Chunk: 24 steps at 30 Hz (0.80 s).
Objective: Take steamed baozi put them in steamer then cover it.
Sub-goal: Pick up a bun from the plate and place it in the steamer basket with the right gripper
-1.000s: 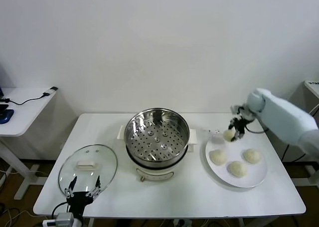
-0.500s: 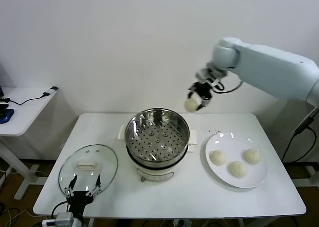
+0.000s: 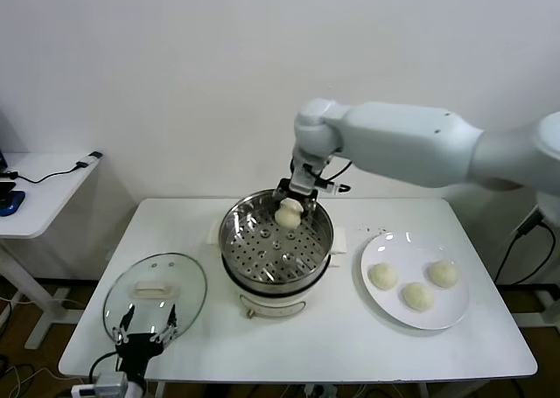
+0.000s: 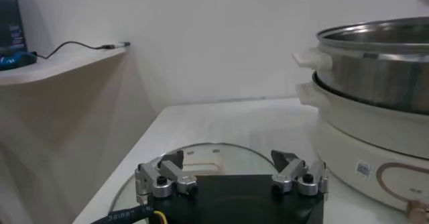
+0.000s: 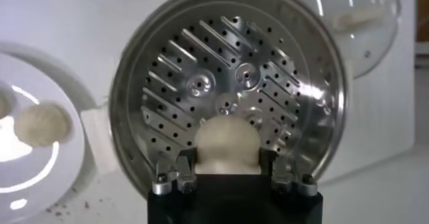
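Holding one steamed baozi (image 3: 288, 212) between its fingers, the right gripper (image 3: 290, 207) hangs over the far part of the steamer (image 3: 276, 245), the bun above the perforated basket (image 5: 228, 88) and inside the line of the steel rim. From the right wrist view the bun (image 5: 226, 145) sits pinched between the two fingertips, with the basket floor bare beneath it and open on all sides up to the shiny wall. The steamer stands at the middle of the white table (image 3: 341, 345), its white side handles toward the left and right edges. Three more baozi (image 3: 382, 275) lie on a flat white plate (image 3: 446, 315) on the right half of the table, close beside the steamer's right handle and short of the table's right edge; bare plate shows at its far side. The glass lid (image 3: 155, 293) lies flat near the front left corner, its rim close to the table's left edge and clear of the steamer's base. The left gripper (image 3: 147, 335) is parked low at the front edge, just by the lid's near rim, its fingers spread wide and gripping nothing; the left wrist view shows its fingertips (image 4: 171, 173) apart over the lid glass. A strip of bare table runs along the front edge between lid and plate, in front of the steamer
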Tool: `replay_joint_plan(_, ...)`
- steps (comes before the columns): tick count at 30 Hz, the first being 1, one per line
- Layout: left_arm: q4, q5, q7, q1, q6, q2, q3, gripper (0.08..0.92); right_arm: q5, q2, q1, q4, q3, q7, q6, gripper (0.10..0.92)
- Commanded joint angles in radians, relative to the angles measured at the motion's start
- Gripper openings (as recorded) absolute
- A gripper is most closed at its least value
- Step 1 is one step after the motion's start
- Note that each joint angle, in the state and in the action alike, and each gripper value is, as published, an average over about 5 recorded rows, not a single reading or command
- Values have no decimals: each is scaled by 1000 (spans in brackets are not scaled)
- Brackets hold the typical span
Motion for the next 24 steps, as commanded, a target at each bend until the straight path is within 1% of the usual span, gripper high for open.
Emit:
replay_joint_plan(1,3,-1,0,-4,0,5,1,823,-176,111,-162,-235,39,41,128,619)
replay_joint_plan(9,17,-1,-1,-12,-3,9,2,823,-212,154,-208,-343,77,73,152,619)
replay_joint_plan(13,21,-1,-2,-14,-5,10,1,823,-213,166,-216,-371,95,94,162,621)
replay_joint_plan(16,23,-1,-3,-15,-6,9,2,823,-201,172,-211,-375,95,100,170,656)
replay_joint_plan(21,19,-1,-4,-10,-8,6,3,823,-151,167,-184,-362,82,106,187,782)
replay_joint_plan(24,14,-1,-4,-6,-8,5,3,823,-87,147,-132,-329,62,77,198,817)
